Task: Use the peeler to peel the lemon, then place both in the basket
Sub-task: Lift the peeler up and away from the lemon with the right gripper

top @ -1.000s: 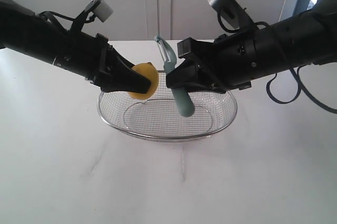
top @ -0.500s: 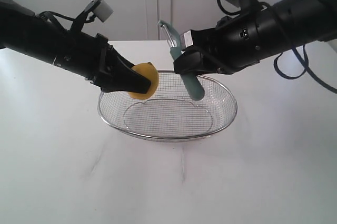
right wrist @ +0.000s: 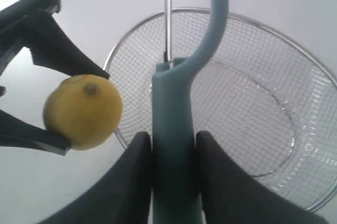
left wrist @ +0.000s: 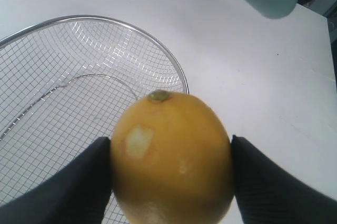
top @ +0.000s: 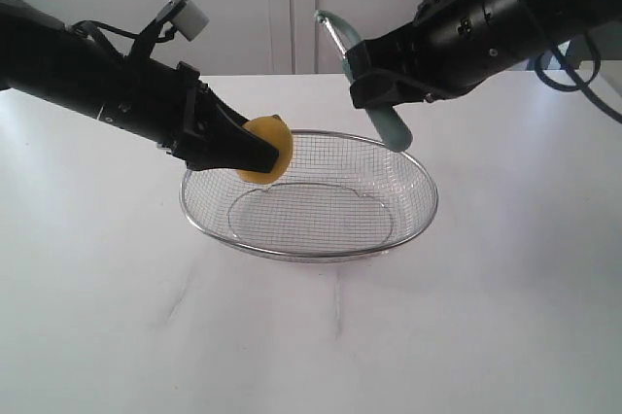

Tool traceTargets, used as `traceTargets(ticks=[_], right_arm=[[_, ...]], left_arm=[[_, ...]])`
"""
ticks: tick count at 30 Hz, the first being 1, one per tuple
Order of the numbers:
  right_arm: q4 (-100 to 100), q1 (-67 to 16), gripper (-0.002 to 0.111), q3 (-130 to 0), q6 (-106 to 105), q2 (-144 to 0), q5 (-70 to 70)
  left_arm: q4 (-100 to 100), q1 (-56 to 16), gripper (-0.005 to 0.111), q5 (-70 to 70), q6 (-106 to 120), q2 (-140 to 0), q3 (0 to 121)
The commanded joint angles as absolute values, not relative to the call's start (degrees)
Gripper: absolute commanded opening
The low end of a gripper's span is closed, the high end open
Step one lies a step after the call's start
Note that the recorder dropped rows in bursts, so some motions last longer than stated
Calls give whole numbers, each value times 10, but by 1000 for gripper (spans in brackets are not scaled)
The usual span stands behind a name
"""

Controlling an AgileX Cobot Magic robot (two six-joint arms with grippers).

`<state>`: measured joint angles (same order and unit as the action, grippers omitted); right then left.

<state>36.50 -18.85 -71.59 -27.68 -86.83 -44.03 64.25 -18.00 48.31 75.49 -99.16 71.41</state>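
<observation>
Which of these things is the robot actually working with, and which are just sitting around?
In the job:
lemon, clamped in the left gripper
peeler, clamped in the right gripper
wire basket, below them

Only surroundings:
white table
pale wall behind

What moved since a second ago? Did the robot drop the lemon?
No. The right gripper, gripping the peeler, lifted up and swung to the right in the exterior view, away from the lemon. The peeler was close beside the lemon; now there is a wide gap. The left gripper kept its hold on the lemon without moving, and the basket stayed put.
</observation>
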Motion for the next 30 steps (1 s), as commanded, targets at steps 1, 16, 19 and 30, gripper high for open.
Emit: traceTargets(ticks=[1,16,19,30], right_arm=[[304,-188,0,-744,-252,-863,-434],[180,-188,0,-882,-136,-927,-449],[180,-188,0,-948,-131,-974,-506],[181,-189,0,-1042,-103,-1093,-629]], left_arm=[[660,-178,0,495,754,-986,711],[660,-178,0,495,754,-986,711],[660,-178,0,495,754,-986,711],[660,-178,0,495,754,-986,711]])
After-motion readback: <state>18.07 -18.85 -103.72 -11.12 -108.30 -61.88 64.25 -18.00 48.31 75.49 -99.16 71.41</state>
